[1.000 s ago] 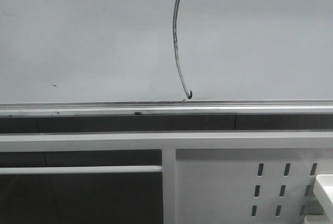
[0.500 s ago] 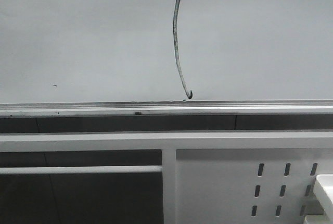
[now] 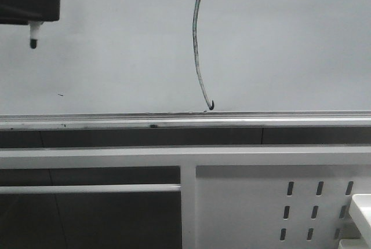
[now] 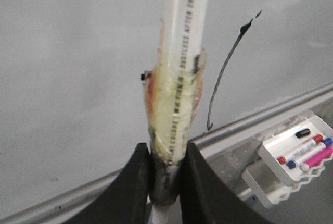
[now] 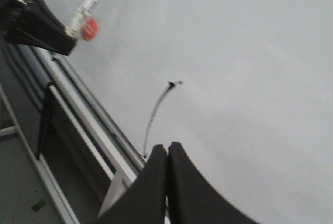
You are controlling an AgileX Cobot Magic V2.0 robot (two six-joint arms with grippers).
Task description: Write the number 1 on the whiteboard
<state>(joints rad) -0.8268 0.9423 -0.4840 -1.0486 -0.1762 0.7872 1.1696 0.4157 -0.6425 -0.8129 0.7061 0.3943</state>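
The whiteboard (image 3: 116, 58) fills the upper front view, with its silver rail (image 3: 174, 123) below. The number 1 (image 3: 199, 46) is a long curved dark stroke with a hook just above the rail; it also shows in the left wrist view (image 4: 223, 78) and the right wrist view (image 5: 155, 112). My left gripper (image 3: 29, 3) is at the upper left, far left of the stroke, shut on a white marker (image 4: 179, 78) wrapped in yellowish tape. The marker tip (image 3: 33, 42) points down. My right gripper (image 5: 167, 151) is shut and empty, near the board.
A white perforated metal panel (image 3: 278, 202) and a white frame bar (image 3: 174, 157) sit below the rail. A white tray (image 4: 291, 156) with several coloured markers hangs under the board to the right; its corner shows in the front view (image 3: 362, 208).
My left gripper with the marker has come into the front view at the upper left; it was out of view before. The stroke has not changed.
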